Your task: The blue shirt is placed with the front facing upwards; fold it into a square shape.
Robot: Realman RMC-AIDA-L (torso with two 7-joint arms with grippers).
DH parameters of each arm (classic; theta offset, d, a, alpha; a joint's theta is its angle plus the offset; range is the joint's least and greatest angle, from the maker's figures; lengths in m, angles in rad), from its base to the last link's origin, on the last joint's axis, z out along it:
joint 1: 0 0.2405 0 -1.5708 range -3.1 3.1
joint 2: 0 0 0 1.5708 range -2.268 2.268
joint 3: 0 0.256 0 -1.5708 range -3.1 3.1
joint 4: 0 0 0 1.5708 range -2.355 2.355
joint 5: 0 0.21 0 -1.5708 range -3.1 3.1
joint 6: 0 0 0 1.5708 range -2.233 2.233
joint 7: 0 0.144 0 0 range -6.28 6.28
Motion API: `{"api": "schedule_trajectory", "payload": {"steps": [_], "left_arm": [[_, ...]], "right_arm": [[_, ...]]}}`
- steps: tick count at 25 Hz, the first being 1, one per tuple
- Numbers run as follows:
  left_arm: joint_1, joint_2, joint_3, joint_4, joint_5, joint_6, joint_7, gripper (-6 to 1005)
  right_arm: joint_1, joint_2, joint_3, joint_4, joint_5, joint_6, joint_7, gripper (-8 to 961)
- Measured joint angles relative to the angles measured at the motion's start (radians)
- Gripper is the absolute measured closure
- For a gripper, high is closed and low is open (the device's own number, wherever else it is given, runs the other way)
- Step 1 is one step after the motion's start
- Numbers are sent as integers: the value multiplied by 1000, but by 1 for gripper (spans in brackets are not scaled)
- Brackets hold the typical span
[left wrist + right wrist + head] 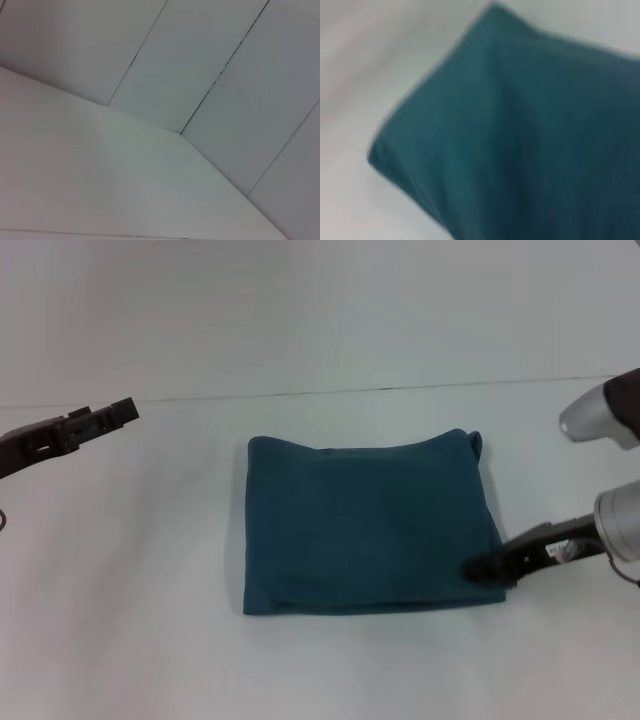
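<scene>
A: Largest item?
B: White table (120,640), backed by a pale panelled wall (210,60).

A: Next?
B: Blue shirt (370,525), folded into a rough square, plain side up, lying flat at the table's middle. One small flap of cloth sticks out at its far right corner.

A: Grippers?
B: Right gripper (482,567) sits low at the shirt's near right corner, tips against the cloth; clenched or released, cannot tell. Left gripper (128,410) hangs well left of the shirt, apart from it; its fingers are wide open, holding nothing.
</scene>
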Motion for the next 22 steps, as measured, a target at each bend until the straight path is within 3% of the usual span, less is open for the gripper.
{"api": "schedule_trajectory", "payload": {"steps": [8,22], "left_arm": [[-12,2,0,-1,0,0,2,63],[-31,1,7,-6,8,-6,21,62]], "right_arm": [[-25,-4,69,-64,221,24,-123,891],[-22,-5,95,-5,421,176,-396,850]]}}
